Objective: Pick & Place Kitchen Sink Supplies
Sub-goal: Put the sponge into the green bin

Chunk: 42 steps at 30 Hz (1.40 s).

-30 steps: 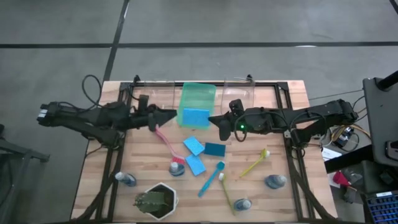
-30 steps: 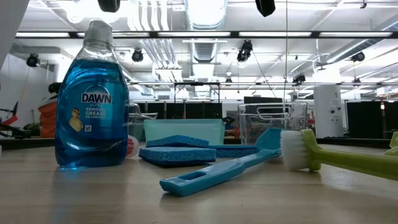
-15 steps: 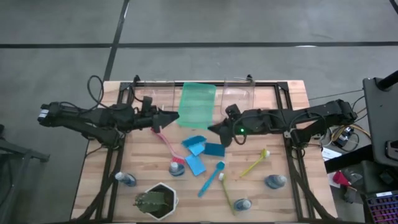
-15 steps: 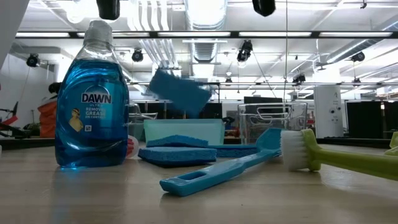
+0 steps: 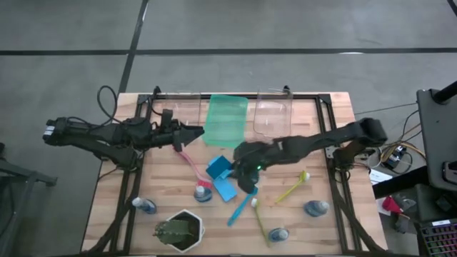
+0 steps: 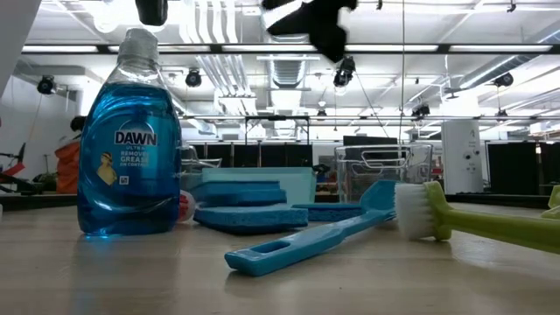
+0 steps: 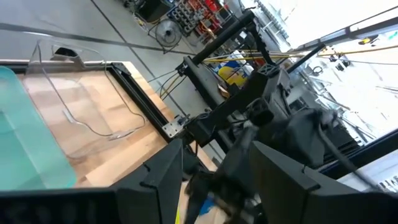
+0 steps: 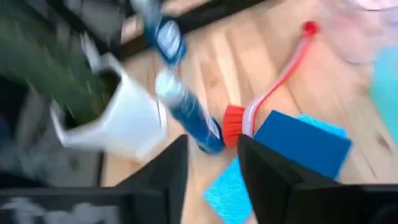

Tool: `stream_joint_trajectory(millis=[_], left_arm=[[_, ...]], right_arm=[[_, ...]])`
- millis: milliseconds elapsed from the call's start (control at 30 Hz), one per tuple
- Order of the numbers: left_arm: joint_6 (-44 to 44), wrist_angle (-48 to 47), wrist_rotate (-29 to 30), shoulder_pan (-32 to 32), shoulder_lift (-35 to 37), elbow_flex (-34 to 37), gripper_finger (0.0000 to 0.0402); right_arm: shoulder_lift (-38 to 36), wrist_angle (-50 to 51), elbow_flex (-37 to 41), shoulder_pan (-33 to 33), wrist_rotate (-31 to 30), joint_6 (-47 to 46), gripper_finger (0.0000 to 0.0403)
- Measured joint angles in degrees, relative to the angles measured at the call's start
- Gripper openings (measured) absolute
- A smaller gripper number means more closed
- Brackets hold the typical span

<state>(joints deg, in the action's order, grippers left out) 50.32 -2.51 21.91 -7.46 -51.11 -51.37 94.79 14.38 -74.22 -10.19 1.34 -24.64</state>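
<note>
Blue sponges (image 5: 218, 169) lie stacked mid-table, the top one tilted on the others (image 6: 245, 191). My right gripper (image 5: 244, 182) hovers open just right of them, above the table (image 6: 315, 22), with nothing between its fingers (image 8: 214, 180). A red brush (image 5: 191, 168) lies left of the stack. A blue brush (image 5: 243, 205) and yellow-green brushes (image 5: 291, 187) lie nearer the front. Blue bottles (image 5: 145, 205) (image 5: 315, 208) stand near the front edge. My left gripper (image 5: 196, 133) waits open in the air beside the green tray (image 5: 227, 120).
A clear bin (image 5: 271, 118) stands right of the green tray at the far edge. The plant in its white pot (image 5: 178, 230) sits at the front left, and another bottle (image 5: 277, 233) lies at the front. A black frame runs along the table's sides.
My right gripper has swung down toward the table's near-left, rolling as it went, and now stands over the sponge pile. The blue sponge that was at its tip over the tray's near end has dropped through the air and come to rest tilted on the other sponges.
</note>
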Motion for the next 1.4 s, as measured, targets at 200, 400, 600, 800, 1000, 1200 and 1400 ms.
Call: stream_joint_trajectory(millis=[200,400,600,800,1000,1200,1400], left_arm=[[1.2,0.1,0.0,0.0,0.3,0.0,0.0179],[0.8,0.1,0.0,0.0,0.5,0.0,0.0179],[0.8,0.1,0.0,0.0,0.5,0.0,0.0179],[0.8,0.0,0.0,0.0,0.5,0.0,0.0179],[0.8,-0.1,0.0,0.0,0.5,0.0,0.0179],[0.8,-0.1,0.0,0.0,0.5,0.0,0.0179],[0.8,-0.1,-0.3,0.0,0.5,0.0,0.0179]], right_arm=[[10.2,12.8,-7.1,-0.4,-3.2,15.7,0.0182],[17.9,16.4,-12.6,0.1,-7.3,25.3,0.0171],[22.6,17.0,-15.8,0.1,-8.3,30.6,0.0155],[24.6,17.1,-16.2,0.2,-12.9,32.2,0.0138],[26.0,15.5,-15.9,1.1,-13.5,34.3,0.0124],[27.4,15.7,-15.7,1.6,-13.3,35.0,0.0113],[28.7,15.5,-15.9,1.8,-13.5,36.2,0.0092]])
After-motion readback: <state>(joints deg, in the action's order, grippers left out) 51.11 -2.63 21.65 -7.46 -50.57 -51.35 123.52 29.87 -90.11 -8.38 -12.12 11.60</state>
